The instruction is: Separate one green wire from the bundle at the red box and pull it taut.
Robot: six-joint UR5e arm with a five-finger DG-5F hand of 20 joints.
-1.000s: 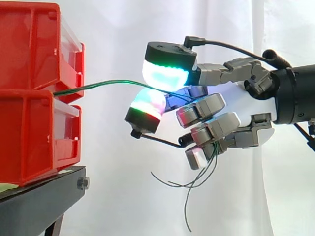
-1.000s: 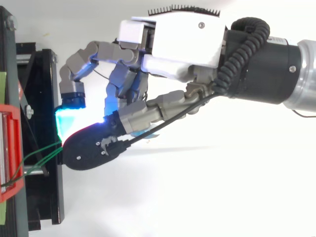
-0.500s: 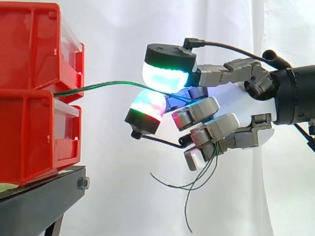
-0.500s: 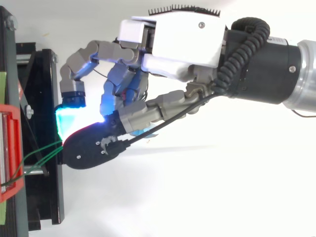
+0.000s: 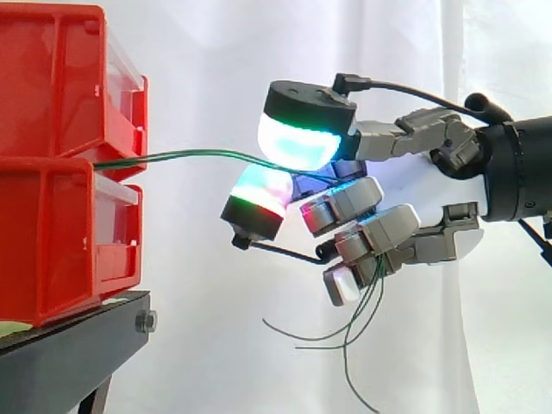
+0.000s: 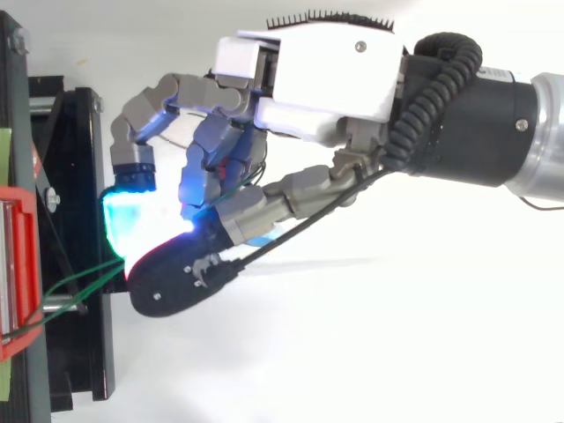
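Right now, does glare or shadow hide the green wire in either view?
Side view: the green wire reads cleanly against the bright white curtain, up to the glowing hand. Top view: white glare under the hand; the wire is faint over the black stand.

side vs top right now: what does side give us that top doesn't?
Side adds: bins stacked two high, the wire leaving between them in a slight arc, and loose ends hanging below the curled fingers. Top adds: strands spreading apart between bin and hand. Both: hand shut on the wire, apart from the bins.
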